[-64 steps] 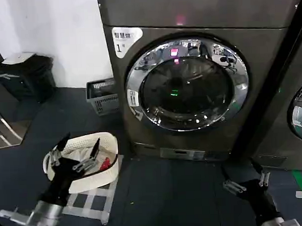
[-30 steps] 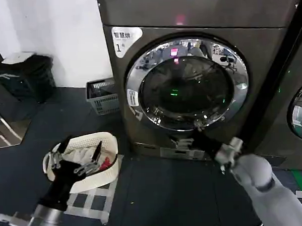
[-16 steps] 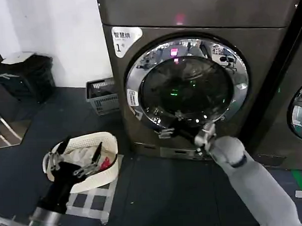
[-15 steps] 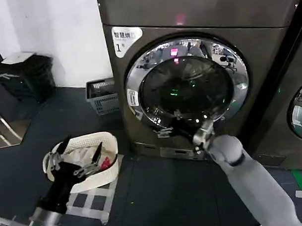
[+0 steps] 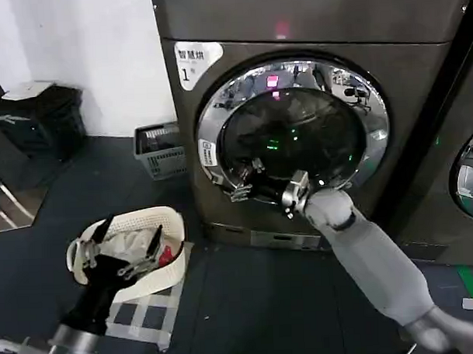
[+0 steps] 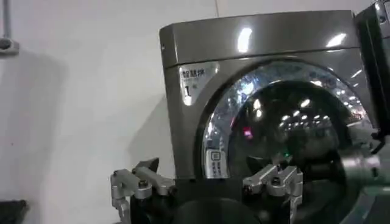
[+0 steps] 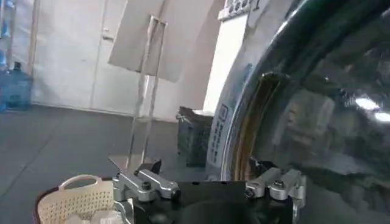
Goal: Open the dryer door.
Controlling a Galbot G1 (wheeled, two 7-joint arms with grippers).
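The dryer [image 5: 400, 70] is a dark grey-brown front loader with a white "1" label [image 5: 193, 60] at its upper corner. The dryer door [image 5: 297, 136] has a wide chrome ring, dark glass and a small white sticker [image 5: 208, 153], and it lies shut against the front. My right gripper [image 5: 246, 181] is open at the door's lower-left rim, beside that sticker. In the right wrist view the chrome rim [image 7: 241, 122] stands just beyond the open right gripper [image 7: 210, 185]. My left gripper [image 5: 124, 241] hangs open over the laundry basket; the left wrist view looks past the left gripper [image 6: 207, 182] at the dryer [image 6: 256, 42].
A white laundry basket [image 5: 172, 224] with clothes sits on a checked mat [image 5: 148, 316] at the lower left. A grey crate [image 5: 159, 151] stands by the wall and a black bin [image 5: 44, 114] is farther left. A neighbouring machine [image 5: 454, 177] stands at the right.
My right arm rose from the floor at the lower right to the door, then slid left along the lower rim to the sticker side. The left arm stayed put.
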